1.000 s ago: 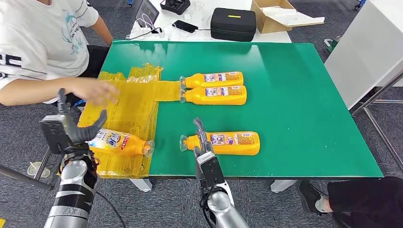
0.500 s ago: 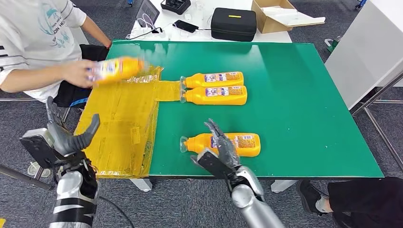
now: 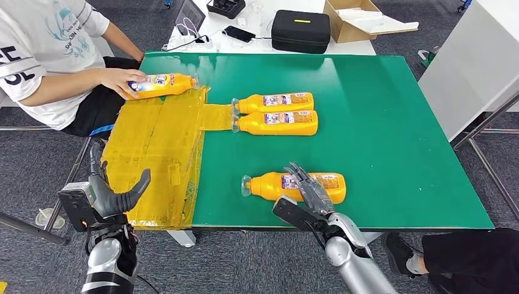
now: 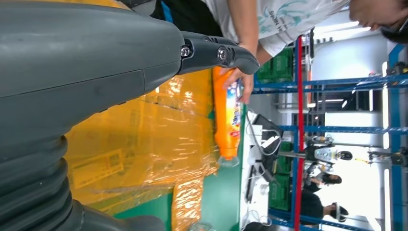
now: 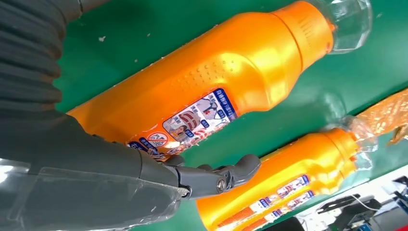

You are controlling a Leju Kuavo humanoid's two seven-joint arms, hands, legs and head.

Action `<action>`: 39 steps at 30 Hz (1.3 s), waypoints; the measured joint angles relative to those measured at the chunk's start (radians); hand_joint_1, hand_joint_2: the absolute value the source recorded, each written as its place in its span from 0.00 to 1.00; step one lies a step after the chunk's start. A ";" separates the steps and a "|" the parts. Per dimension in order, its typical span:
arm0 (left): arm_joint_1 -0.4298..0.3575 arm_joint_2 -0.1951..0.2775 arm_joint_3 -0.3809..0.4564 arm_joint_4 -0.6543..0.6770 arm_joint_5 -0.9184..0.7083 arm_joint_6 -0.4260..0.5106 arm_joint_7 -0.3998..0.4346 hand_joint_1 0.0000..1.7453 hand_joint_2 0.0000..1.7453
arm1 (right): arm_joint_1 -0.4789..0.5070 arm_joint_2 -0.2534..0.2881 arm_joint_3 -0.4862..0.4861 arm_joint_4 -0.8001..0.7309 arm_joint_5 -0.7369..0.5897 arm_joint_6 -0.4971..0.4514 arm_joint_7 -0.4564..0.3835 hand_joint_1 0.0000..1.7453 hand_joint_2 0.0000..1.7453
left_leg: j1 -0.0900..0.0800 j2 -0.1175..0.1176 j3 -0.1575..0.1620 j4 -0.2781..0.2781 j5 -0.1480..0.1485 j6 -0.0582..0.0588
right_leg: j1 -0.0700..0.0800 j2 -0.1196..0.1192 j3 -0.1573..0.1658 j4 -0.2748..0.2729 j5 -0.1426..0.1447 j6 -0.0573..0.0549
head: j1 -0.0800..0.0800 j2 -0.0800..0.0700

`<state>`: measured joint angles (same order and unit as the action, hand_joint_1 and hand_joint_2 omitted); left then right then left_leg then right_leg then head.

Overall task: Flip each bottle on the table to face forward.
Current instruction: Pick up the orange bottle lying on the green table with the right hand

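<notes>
Three orange bottles lie on their sides on the green table, caps to the left. Two lie side by side mid-table, the far one and the one just in front of it. My right hand lies over the near bottle, fingers spread across its label without closing round it. A person's hand holds a fourth bottle at the far edge of the yellow sheet. My left hand hangs open off the table's left front corner, holding nothing.
The person sits at the table's far left. Behind the table a white desk holds a black case, an open cardboard box and cables. A white cabinet stands to the right.
The person lifted the bottle off the yellow sheet's near end and set it at the far edge. My right hand moved right onto the near bottle, which slid slightly right. My left hand sank.
</notes>
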<state>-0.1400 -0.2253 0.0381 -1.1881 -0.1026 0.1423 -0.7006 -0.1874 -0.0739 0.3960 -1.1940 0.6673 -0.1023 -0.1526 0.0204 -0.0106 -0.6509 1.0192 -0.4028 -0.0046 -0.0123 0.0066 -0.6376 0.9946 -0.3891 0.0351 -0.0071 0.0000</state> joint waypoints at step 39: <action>-0.024 -0.006 -0.027 0.070 -0.003 -0.047 0.000 0.00 1.00 | -0.087 -0.033 0.007 -0.012 0.128 -0.134 -0.101 0.00 1.00 | 0.000 0.000 0.000 0.000 0.000 0.000 | 0.000 0.000 0.000 0.000 0.000 0.000 | 0.000 0.000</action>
<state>-0.1639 -0.2314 0.0114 -1.1177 -0.1057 0.0951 -0.7007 -0.2741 -0.1065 0.4032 -1.2062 0.7955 -0.2359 -0.2541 0.0203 -0.0106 -0.6512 1.0192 -0.4026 -0.0045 -0.0123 0.0066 -0.6375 0.9947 -0.3889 0.0353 -0.0072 0.0000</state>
